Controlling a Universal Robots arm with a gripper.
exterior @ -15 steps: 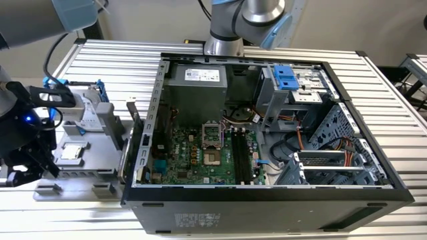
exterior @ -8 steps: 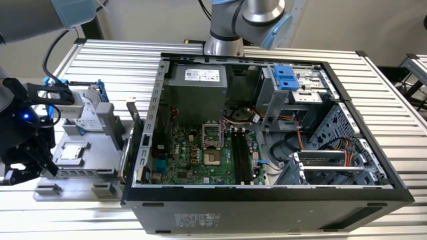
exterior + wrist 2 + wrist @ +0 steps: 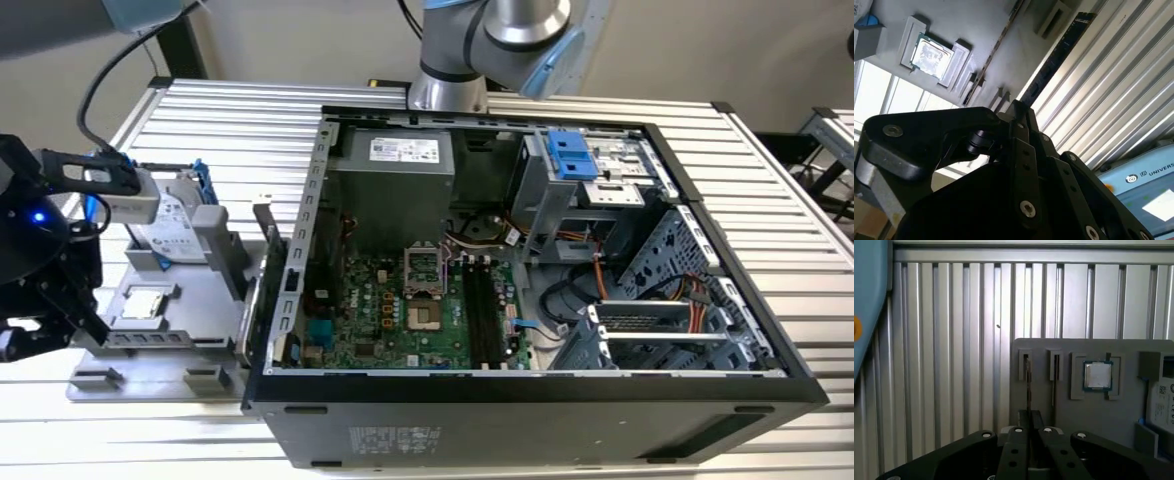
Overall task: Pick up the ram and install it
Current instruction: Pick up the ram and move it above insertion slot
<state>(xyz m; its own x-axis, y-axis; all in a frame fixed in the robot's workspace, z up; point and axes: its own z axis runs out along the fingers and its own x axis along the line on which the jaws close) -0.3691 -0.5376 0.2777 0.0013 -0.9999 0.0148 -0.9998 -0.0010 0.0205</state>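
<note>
The ram (image 3: 1027,385) is a thin dark stick seen edge-on, running from a slot at the rim of the grey holder (image 3: 1094,415) back to my gripper (image 3: 1029,416). In the second wrist view its long dark face (image 3: 1056,62) stretches away from the gripper (image 3: 1018,107) across the ribbed table. The two fingers stand close together on the near end of the ram, so the gripper is shut on it. In the exterior view the black gripper (image 3: 91,328) hangs over the holder (image 3: 140,365) at the exterior view's left, beside the open computer case (image 3: 534,405).
A square silver processor chip (image 3: 1098,375) and a hard drive (image 3: 171,228) also sit in the holder. The case's motherboard has long black memory slots (image 3: 487,310) near its middle. The arm's base (image 3: 461,60) stands behind the case. The ribbed metal table (image 3: 954,365) surrounds everything.
</note>
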